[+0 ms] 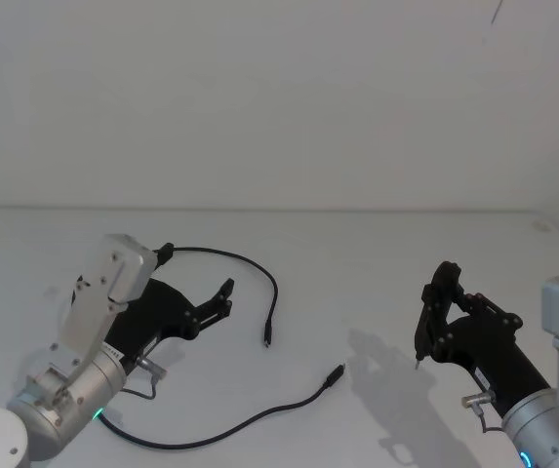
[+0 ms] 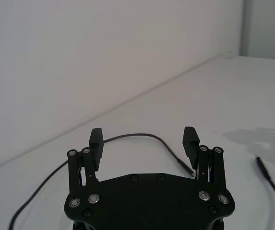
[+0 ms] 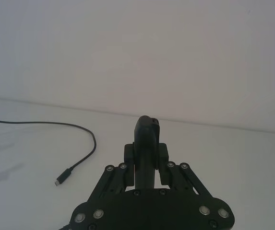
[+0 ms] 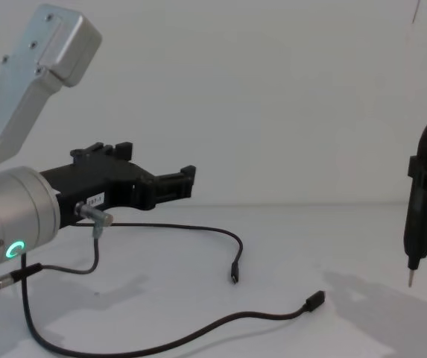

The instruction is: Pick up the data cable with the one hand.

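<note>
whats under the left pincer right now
A stretch of the data cable lies on the white table below the open left pincer, not touching it. Where the cable runs back under the arm's body is covered.

- Data cable [image 1: 267, 336]: black, with metal-tipped plugs.
- Left tool [image 2: 143, 139]: black, with a small white label [image 4: 96, 200]; silver cylinder [image 4: 12, 216] with a green ring light [image 4: 16, 248].
- Right tool [image 1: 420, 336]: black, with a metal tip.
- Table [image 1: 357, 263]: plain white.
- Wall [image 1: 259, 97]: plain white.

One data cable [image 1: 275, 291], two tools, left tool [image 1: 226, 299] and right tool [image 1: 420, 341], one table [image 1: 377, 253]
</note>
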Available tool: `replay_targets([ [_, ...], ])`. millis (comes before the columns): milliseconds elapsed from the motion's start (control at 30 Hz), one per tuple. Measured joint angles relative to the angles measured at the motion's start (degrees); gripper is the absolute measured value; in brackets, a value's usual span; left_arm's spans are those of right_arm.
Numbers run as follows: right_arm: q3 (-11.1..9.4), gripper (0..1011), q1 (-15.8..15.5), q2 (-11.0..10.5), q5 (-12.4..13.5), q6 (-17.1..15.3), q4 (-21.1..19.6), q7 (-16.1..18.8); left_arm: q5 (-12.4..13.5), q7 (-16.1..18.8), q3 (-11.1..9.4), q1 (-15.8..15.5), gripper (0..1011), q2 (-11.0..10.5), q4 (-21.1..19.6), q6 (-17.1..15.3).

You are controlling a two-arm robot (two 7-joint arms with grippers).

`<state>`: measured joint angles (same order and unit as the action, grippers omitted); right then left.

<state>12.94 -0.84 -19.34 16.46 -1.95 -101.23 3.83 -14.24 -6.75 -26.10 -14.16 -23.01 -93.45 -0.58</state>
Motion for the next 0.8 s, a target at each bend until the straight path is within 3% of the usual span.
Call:
replay_targets([
  [333, 0.0, 279, 0.0, 0.0, 0.0, 0.0, 0.0, 0.0, -3.76, -7.51, -0.22, -0.21, 1002, -2.2, -0.99, -1.89],
  [800, 0.0, 279, 0.0, 0.0, 0.0, 0.0, 0.0, 0.0, -9.1, -19.88, -1.51, -0.06, 1001, -8.35, -2.26, -8.13],
])
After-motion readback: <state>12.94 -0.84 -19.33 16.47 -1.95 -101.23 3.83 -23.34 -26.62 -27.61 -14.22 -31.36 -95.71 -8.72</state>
